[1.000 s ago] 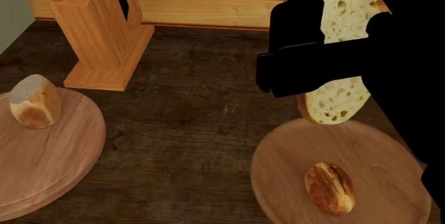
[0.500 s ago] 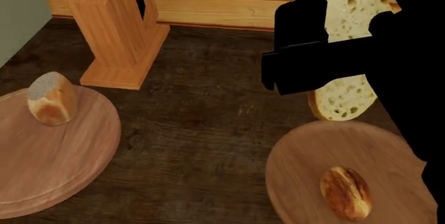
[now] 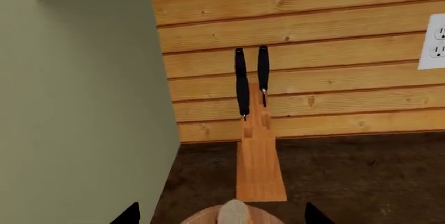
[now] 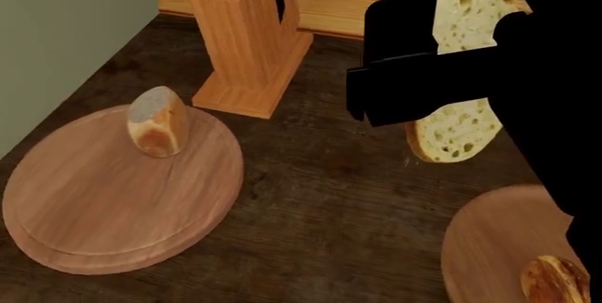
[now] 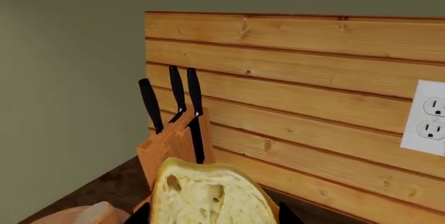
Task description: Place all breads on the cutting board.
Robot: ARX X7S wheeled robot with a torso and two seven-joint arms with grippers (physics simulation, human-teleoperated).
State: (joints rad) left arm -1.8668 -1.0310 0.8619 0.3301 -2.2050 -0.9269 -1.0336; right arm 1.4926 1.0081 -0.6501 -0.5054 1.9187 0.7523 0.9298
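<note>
Over on the left, the cutting board (image 4: 84, 204) already has a crusty bread chunk (image 4: 157, 121) standing on it. The left fingers (image 3: 129, 215) hang apart and empty well away from that chunk. The knife block (image 4: 249, 42) sits just behind the board. Further right, the right fingers (image 4: 404, 28) are clamped on the big holey slice (image 4: 461, 127), up in the air over bare surface, between board and dish (image 4: 489, 239). The little roll (image 4: 553, 282) sits in that dish. I'd say roughly halfway: slice and roll both left to land.

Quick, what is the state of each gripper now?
Left gripper: empty; open.
Right gripper: shut on the bread slice, held above the counter.
</note>
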